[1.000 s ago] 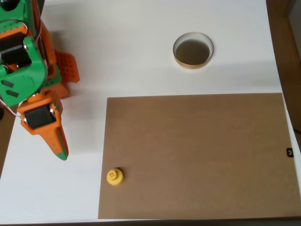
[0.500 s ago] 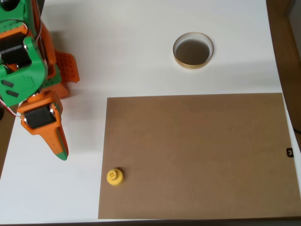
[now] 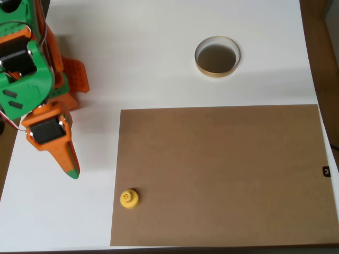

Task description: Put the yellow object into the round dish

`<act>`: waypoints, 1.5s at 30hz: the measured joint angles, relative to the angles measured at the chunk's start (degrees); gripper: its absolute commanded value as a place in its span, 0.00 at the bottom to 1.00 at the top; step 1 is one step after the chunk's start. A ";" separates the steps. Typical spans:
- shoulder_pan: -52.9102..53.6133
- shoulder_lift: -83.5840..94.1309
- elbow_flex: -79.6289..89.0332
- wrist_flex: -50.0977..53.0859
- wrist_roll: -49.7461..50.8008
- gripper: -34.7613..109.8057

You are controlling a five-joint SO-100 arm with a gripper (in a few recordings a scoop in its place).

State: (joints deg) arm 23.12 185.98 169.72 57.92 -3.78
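Overhead view, big to small: white table (image 3: 159,53) first, w/ a brown board (image 3: 222,174) covering its lower right. Your green-and-orange arm (image 3: 32,69) sits at left edge, gripper (image 3: 66,161) pointing down-right over bare table, holding nothing. Fingers look pressed together to a single tip, no gap visible, so read them as closed. Round dish (image 3: 217,56) is up top, right of centre, off the board, nothing in it. Yellow object (image 3: 128,198) stands on the board's lower-left corner, near the gripper tip but apart from it, well apart from the dish. Step in hand: approach, pick not yet begun. Next you'd need to open the fingers, swing down-right over the knob, then descend.
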 measured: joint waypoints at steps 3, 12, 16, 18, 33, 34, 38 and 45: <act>0.00 0.00 0.00 0.00 0.00 0.24; 1.58 0.00 0.00 0.00 0.79 0.24; 0.62 0.00 0.00 0.00 -0.44 0.24; -1.23 0.00 0.00 0.00 -2.29 0.24; -3.60 0.00 -0.35 0.88 -9.32 0.32; -3.60 0.00 -0.97 0.88 -9.05 0.32; -3.43 0.00 -4.48 1.76 -8.44 0.33; -5.62 -9.23 -11.78 1.23 -7.56 0.39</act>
State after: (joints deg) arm 17.49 176.75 157.94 59.15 -11.34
